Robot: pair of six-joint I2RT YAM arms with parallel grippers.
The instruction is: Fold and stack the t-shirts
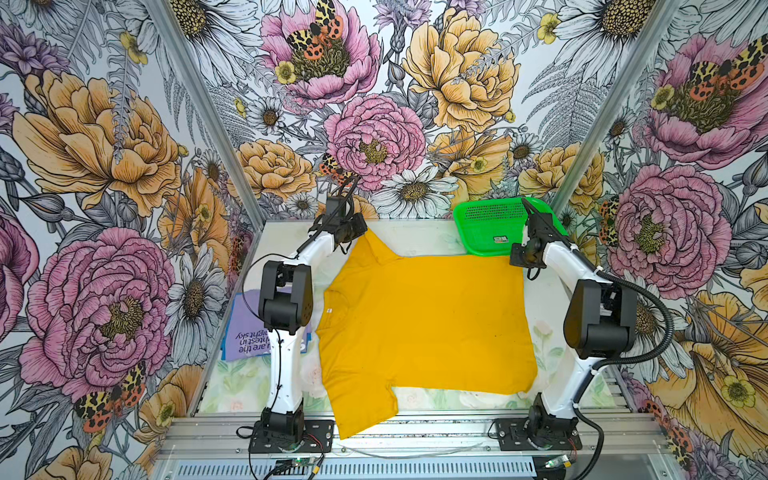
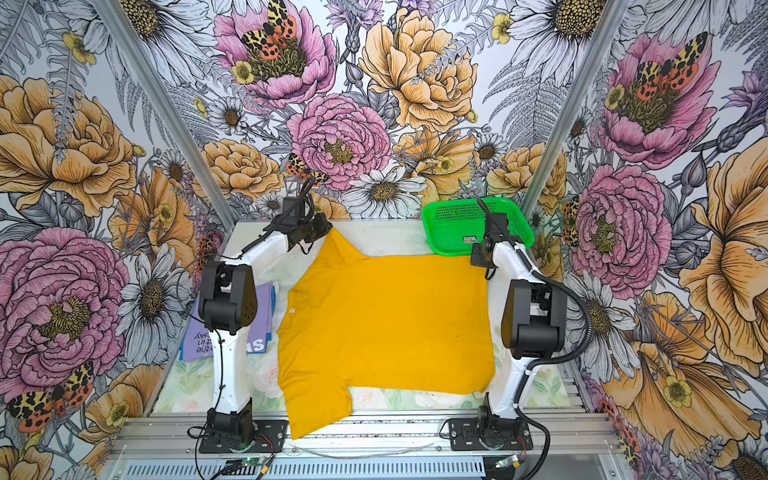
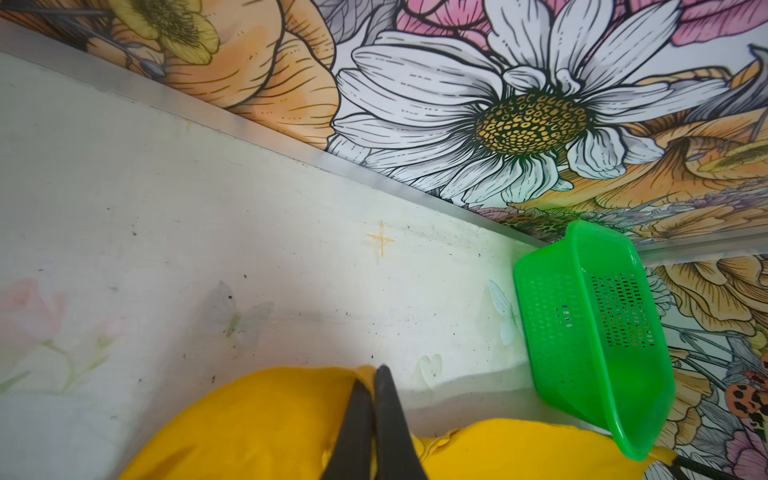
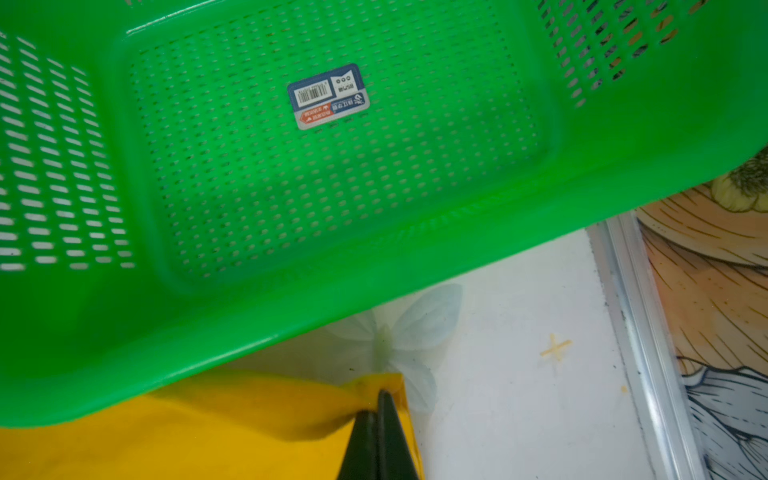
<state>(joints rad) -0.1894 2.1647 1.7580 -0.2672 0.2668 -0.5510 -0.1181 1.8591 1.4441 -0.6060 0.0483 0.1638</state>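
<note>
The yellow shirt (image 1: 424, 324) is lying spread flat across the middle of the bench (image 1: 419, 237), neck toward the left, with its near sleeve hanging over the front edge. The left gripper (image 3: 372, 376) is pinching the tip of the far sleeve, its jaws fully closed on the cloth. The right gripper (image 4: 380, 397) is pinching the far right corner of the same shirt, its jaws likewise closed tight. The purple shirt (image 1: 243, 320), bearing white print, is lying folded at the bench's left side, partly hidden behind the left arm. A green basket (image 1: 486, 220) is sitting tilted in the far right corner, just beside the held corner.
</note>
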